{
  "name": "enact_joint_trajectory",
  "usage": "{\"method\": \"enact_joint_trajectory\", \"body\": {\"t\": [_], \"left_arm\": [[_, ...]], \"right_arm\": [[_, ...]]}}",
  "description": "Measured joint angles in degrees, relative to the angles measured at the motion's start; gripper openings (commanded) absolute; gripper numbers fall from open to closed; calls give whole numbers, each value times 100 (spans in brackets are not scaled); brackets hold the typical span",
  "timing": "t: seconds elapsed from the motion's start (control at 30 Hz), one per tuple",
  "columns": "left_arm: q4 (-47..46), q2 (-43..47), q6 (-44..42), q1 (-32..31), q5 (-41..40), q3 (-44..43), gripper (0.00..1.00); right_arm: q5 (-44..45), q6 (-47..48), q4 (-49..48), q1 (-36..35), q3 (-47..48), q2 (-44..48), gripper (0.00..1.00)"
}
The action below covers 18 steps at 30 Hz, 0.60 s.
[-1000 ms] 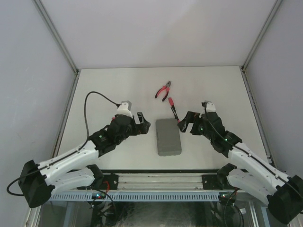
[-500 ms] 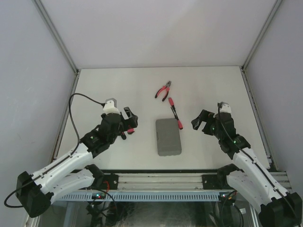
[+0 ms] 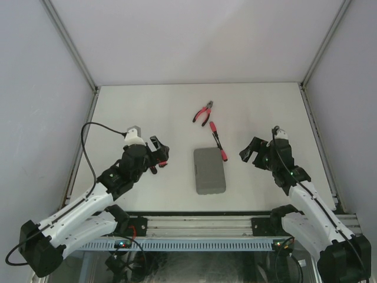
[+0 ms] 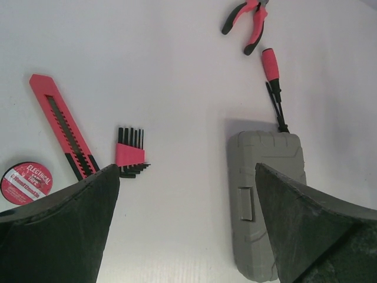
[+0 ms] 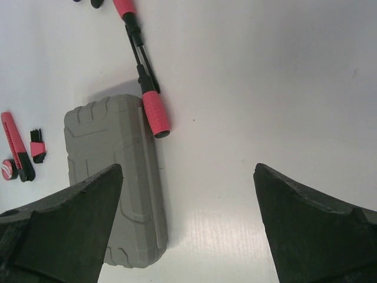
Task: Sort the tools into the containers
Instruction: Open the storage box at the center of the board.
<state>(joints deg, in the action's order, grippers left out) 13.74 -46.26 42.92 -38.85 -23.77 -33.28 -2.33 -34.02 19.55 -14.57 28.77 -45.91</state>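
- Left arm's [image 3: 88,203] jaws stand wide apart and empty above the worktop [image 3: 147,112]. Just ahead of them, close together, lie a red box-cutter [image 4: 62,127], a hex-key set [image 4: 131,154] and a roll of tape [image 4: 26,183].
- Right arm's [image 3: 306,194] jaws gape too, with nothing between them, poised to the right of the grey case [image 3: 209,170].
- The case sits shut between the two arms, its long axis running away from their bases. No tool is in it yet.
- A short screwdriver [image 5: 154,112] and a long screwdriver [image 4: 272,82] lie tip to tip in one slanted line. The short one's handle is just beside the case's far right corner, and the right arm is plainly the nearer.
- Red-handled pliers [image 4: 247,23] rest farther back, close beside the farther screwdriver's handle.
- By the look of it, the lid must come open before any sorting starts, and the case lies about equally near both arms.
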Motion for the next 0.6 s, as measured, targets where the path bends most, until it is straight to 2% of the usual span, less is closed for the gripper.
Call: {"method": "enact_joint_trajectory", "body": {"t": [0.2, 0.5, 0.6], "left_arm": [[-37, -323, -44, 0, 203, 22, 100], [-348, -1261, -44, -739, 494, 17, 98], [-566, -1521, -39, -793, 654, 17, 97]], "right_arm": [[-299, -50, -11, 116, 0, -426, 90], [-334, -205, -673, -1217, -2, -1115, 87], [-422, -286, -970, -1401, 0, -1458, 86]]}}
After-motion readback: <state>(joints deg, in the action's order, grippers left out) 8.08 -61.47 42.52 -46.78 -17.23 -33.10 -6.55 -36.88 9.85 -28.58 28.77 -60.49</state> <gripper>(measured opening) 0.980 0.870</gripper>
